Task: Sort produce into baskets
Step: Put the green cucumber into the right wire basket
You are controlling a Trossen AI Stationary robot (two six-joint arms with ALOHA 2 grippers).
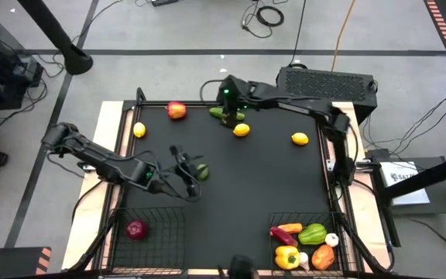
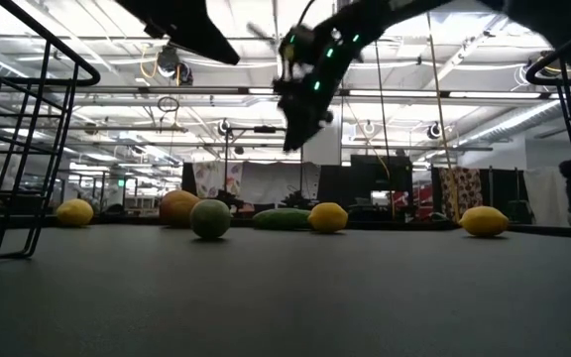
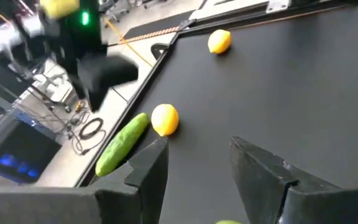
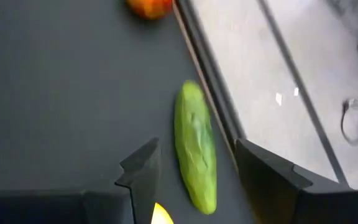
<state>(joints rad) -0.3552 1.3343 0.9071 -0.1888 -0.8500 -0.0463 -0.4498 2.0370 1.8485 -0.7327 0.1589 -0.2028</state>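
My right gripper [image 1: 228, 107] is open and hangs above the green cucumber [image 4: 196, 146], which lies on the mat by the far edge; it is clear of the cucumber in the low view [image 2: 297, 129]. My left gripper [image 1: 183, 167] is open and raised beside the green lime [image 1: 202, 171], which rests on the mat [image 2: 210, 218]. A red apple [image 1: 176, 110] and three lemons [image 1: 139, 130] [image 1: 241, 129] [image 1: 300, 139] lie on the mat. The left basket [image 1: 161, 213] holds a purple onion [image 1: 135, 229]. The right basket [image 1: 285, 218] holds peppers, a chili and garlic.
A black grilled box [image 1: 327, 81] stands past the table's far right corner. The mat's middle [image 1: 262, 178] between the lime and the right basket is bare. Cables lie on the floor beyond the far edge.
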